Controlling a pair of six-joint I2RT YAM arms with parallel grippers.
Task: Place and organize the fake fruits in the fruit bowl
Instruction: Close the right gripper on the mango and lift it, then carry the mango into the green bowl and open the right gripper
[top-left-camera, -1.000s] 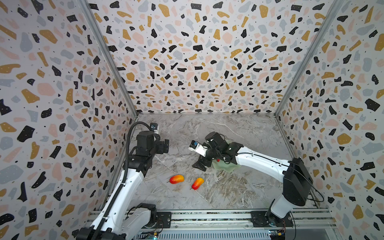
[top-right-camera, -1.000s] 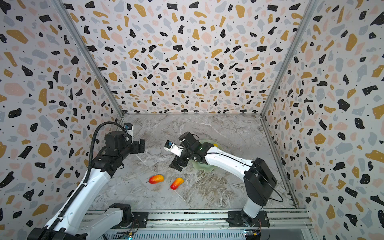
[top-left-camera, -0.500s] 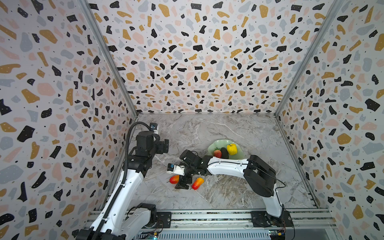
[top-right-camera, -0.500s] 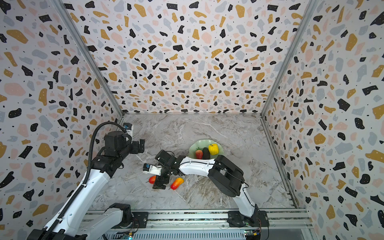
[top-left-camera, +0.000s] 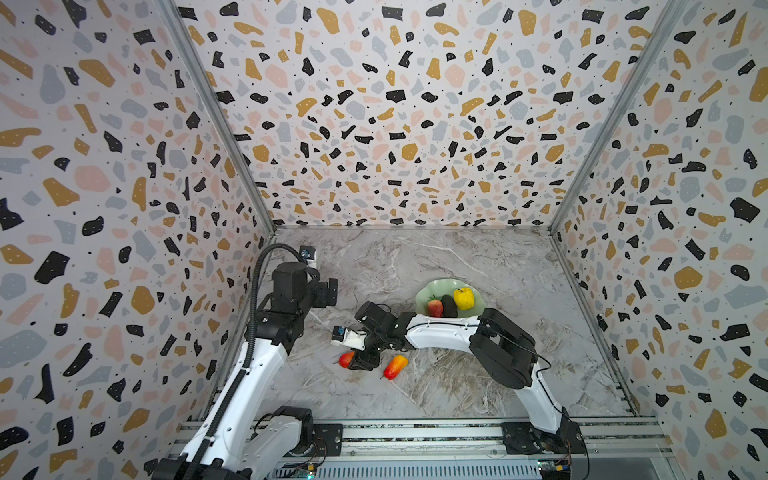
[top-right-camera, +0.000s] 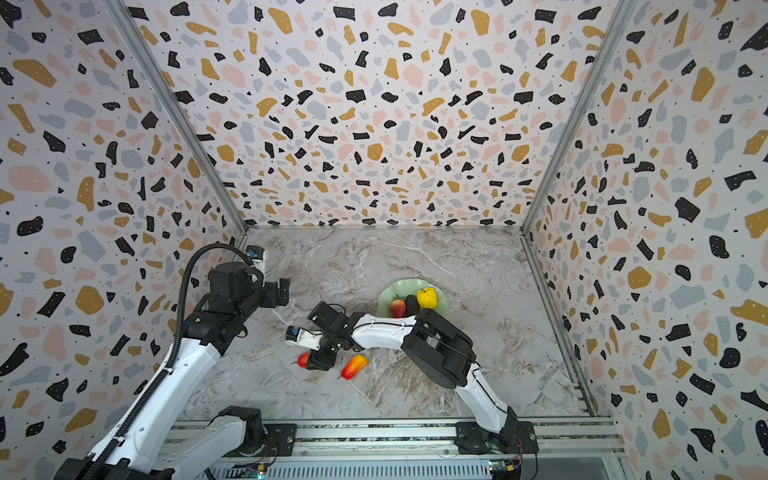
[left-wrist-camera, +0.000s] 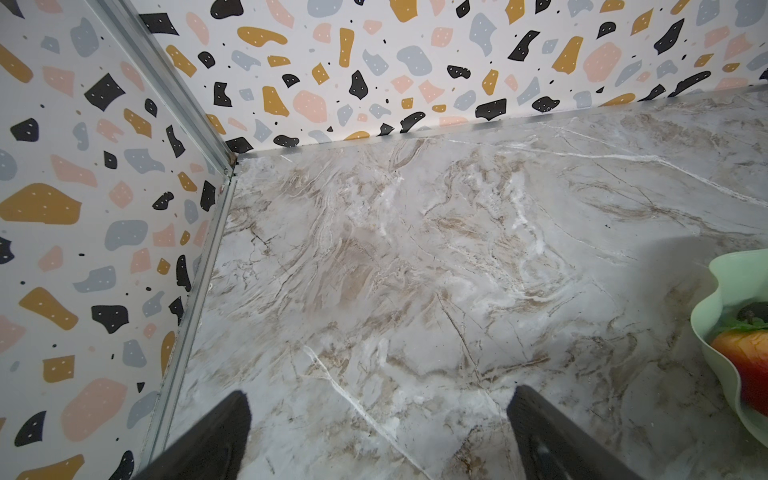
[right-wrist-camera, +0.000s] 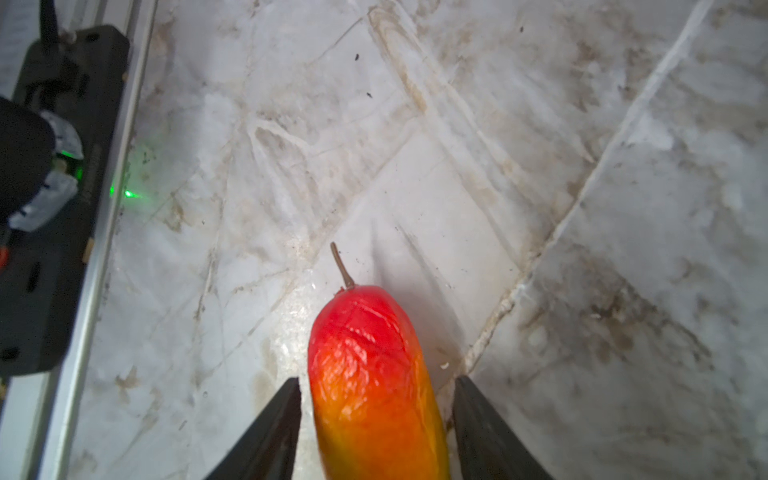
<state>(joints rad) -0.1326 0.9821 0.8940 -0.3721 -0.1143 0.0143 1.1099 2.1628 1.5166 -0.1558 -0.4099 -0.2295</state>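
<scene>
No text, label, brand, number or sign can be read anywhere. In a top view, the white camera block (top-left-camera: 349, 337) on the right wrist carries a small blue patch (top-left-camera: 340, 331), too small to make out. The same goes for the left wrist's block (top-left-camera: 308, 254).

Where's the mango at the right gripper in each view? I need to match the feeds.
Both top views: the mango shows low and left of centre, its red end sticking out left of the right gripper.
Left wrist: not in it.
Right wrist: bottom middle, between the fingers.
Shared landmark: the right gripper, straddling it in both top views and the right wrist view.
</scene>
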